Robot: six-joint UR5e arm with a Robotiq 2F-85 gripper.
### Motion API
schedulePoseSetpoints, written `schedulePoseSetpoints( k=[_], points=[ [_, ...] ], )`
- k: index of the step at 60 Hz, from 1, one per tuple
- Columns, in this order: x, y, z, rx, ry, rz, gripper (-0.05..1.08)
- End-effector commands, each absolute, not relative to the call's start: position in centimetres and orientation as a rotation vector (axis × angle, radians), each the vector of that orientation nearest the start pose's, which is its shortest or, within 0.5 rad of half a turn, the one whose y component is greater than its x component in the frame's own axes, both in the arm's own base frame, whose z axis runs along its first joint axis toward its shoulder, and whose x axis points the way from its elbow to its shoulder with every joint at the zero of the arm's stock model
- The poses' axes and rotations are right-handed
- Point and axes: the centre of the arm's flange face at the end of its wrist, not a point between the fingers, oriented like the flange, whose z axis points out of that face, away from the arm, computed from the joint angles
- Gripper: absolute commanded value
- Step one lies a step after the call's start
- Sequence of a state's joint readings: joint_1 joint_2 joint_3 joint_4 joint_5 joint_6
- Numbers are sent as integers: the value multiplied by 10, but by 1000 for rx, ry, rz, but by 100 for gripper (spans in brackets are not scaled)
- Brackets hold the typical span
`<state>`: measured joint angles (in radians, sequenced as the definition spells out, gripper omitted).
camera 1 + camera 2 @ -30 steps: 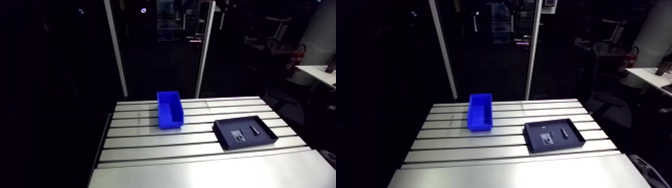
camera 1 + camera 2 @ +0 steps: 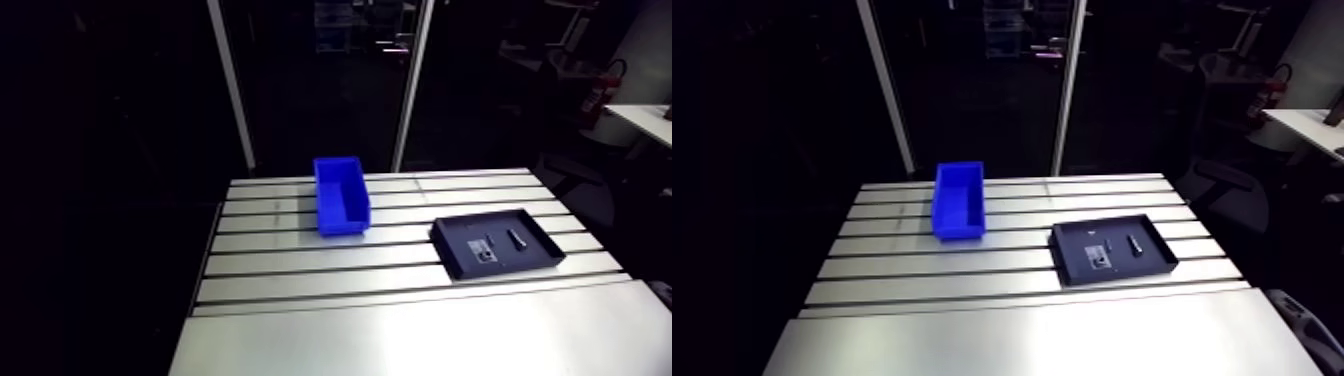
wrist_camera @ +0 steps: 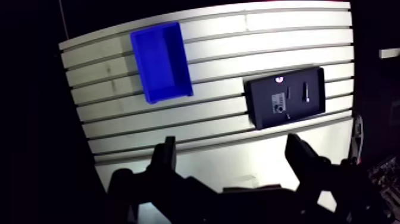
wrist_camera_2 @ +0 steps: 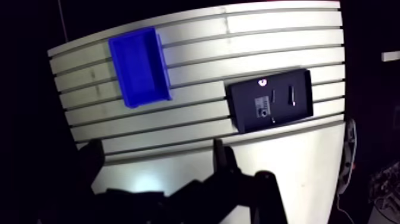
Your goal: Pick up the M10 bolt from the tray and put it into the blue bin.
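The dark M10 bolt lies inside a shallow black tray on the right of the slotted table. An open-topped blue bin stands to the tray's left, nearer the table's far edge, with nothing visible inside. The wrist view looks down from high above the table. There my gripper is open, its two fingers wide apart with nothing between them. The bolt and tray lie far ahead of the right finger; the bin lies ahead of the left finger. The arm view does not show the gripper.
In the tray, beside the bolt, lie a small square piece with a pale label and a thin short part. The slotted aluminium table ends in a smooth plate at the near side. Dark floor surrounds its edges.
The whole arm view has shifted: the table sits higher in it and more of the near plate shows. Bolt, tray and bin keep their places on the table.
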<state>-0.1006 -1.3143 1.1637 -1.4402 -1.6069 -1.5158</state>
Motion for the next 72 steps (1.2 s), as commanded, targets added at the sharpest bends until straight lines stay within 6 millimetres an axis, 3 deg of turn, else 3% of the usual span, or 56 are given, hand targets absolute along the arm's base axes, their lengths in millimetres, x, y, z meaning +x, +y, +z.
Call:
schedulePoseSetpoints(
  k=[1,15,21,32,38,52,57,72],
  points=[
    [-610,-69,531,232,3148,60,1],
    [-611,-61,526,195,3142,62,1],
    [-612,-28,517,169,3138,62,1],
    [-611,12,505,112,3150,66,1],
    [-606,40,488,69,3121,51,1],
    [-594,68,461,-14,3117,41,1],
    [-588,97,444,-24,3110,31,1],
    [-575,132,410,-17,3091,13,1]
  ],
)
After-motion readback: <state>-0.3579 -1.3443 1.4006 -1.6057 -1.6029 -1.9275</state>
